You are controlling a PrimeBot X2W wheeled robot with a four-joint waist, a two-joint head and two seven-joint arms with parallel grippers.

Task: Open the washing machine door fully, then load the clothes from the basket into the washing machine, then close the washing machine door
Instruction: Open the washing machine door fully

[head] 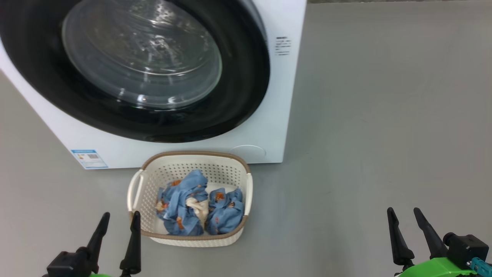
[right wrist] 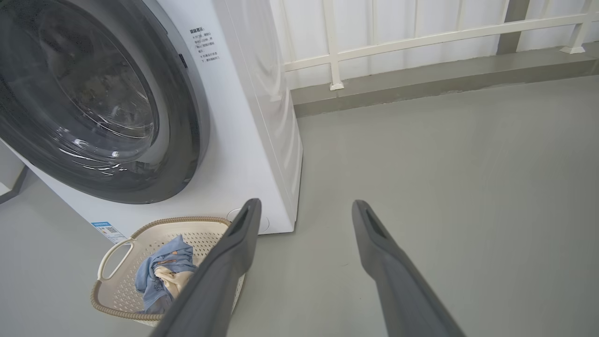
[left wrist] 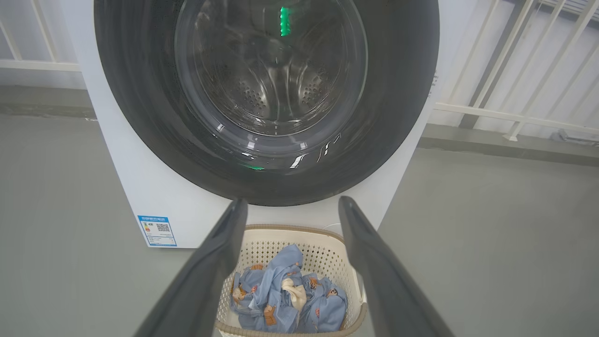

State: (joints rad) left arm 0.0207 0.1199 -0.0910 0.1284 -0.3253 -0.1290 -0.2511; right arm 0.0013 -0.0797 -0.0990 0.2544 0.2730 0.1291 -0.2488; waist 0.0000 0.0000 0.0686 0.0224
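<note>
The washing machine (head: 286,96) stands on the grey floor (head: 384,115), its round black door (head: 246,100) shut against the front. Just in front of the washing machine, near its lower edge, the basket (head: 192,154) sits upright on the floor. The clothes (head: 184,207) lie bunched inside it: blue pieces with orange-brown prints and a bit of cream cloth between them. A blue label (head: 89,158) is stuck low on the washing machine's front, to the left of the basket. The left end effector (head: 120,213) hangs by the basket's corner farthest from the washing machine, fingers apart and empty. The right end effector (head: 403,209) hangs over bare floor, well to the right of the washing machine's front, fingers likewise spread with nothing between them. A white railing (right wrist: 421,32) runs behind the washing machine.
</note>
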